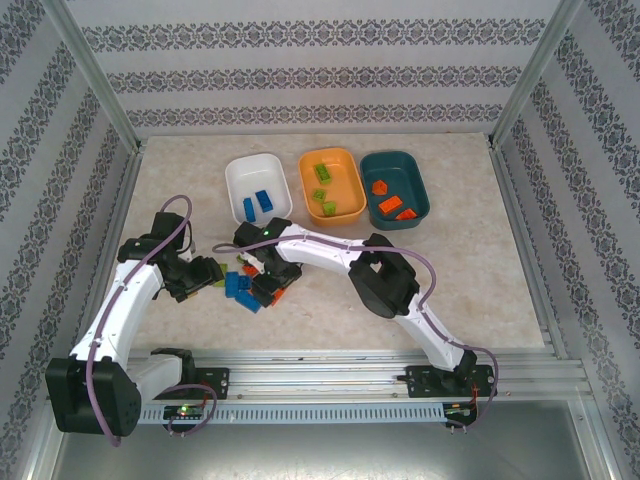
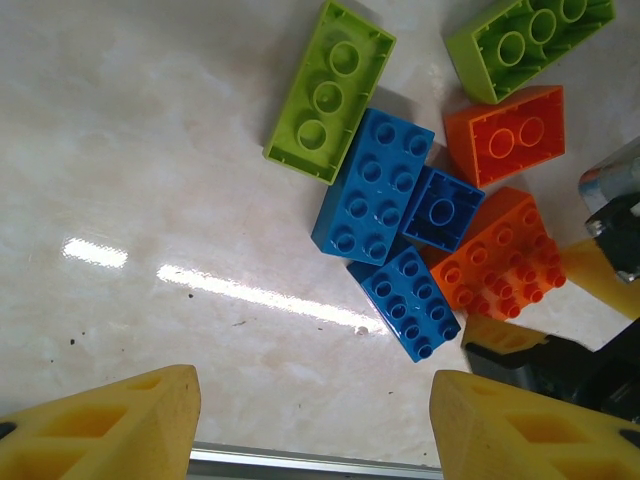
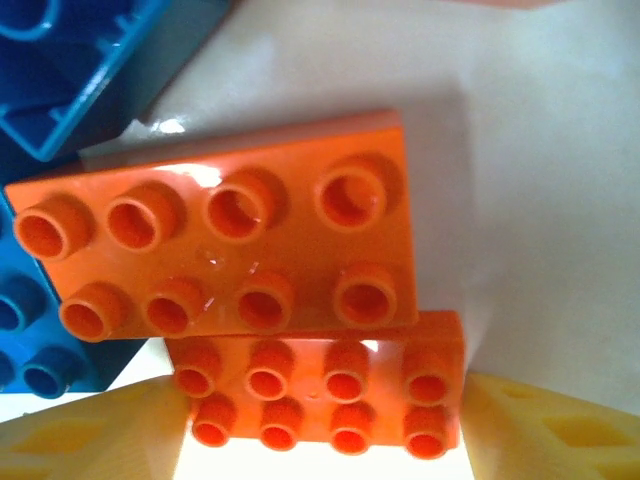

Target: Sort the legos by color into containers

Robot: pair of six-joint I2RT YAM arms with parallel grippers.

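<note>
The lower orange brick (image 3: 320,395) is lying in the pile (image 1: 243,287) on the table (image 1: 460,290), with the right gripper (image 3: 322,425) closing on its ends. An upper orange brick (image 3: 230,240) and blue bricks (image 3: 30,330) are crowding it. The left gripper (image 2: 315,430) is hovering nearby, jaws apart and empty.

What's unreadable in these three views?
Top external: count of loose blue, orange and green plastic bricks; the right gripper covers part of the pile.
Right wrist: whether its yellow fingers press the lower orange studded brick; the bottom edge cuts them off.
Left wrist: the lime green studded brick at upper right, cut by the top edge.
</note>
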